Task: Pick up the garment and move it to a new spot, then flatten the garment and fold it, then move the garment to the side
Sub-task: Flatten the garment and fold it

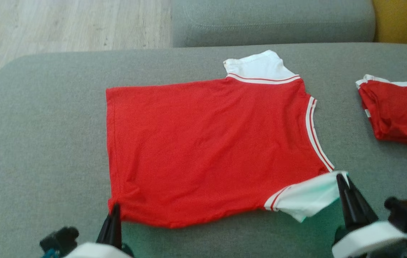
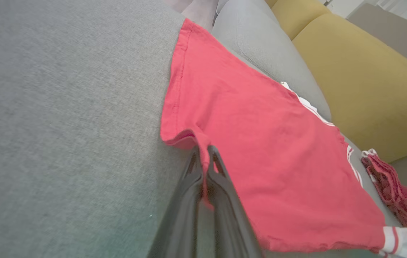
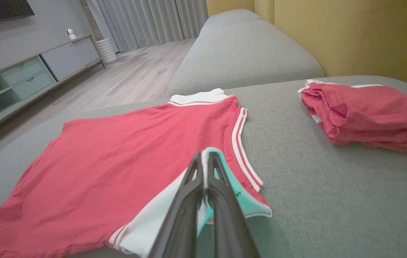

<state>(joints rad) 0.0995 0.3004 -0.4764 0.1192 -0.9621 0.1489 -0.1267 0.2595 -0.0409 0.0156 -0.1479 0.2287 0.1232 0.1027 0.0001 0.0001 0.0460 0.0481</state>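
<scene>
Head view: red fabric shirt (image 1: 207,143) with white sleeves and striped trim, spread flat at centre frame on a grey fabric sofa cushion (image 1: 45,143). Long axis left to right across the frame: hem toward the left edge, neckline toward the right, one white sleeve at upper centre, the other at lower right. Left gripper (image 1: 115,208) at lower left, dark fingers pinched tight on the hem's lower corner, cloth puckered there. Right gripper (image 1: 341,177) at lower right, clamped on the lower sleeve's white edge. Folded red garment (image 1: 400,111) at the right edge, well apart from the shirt.
</scene>
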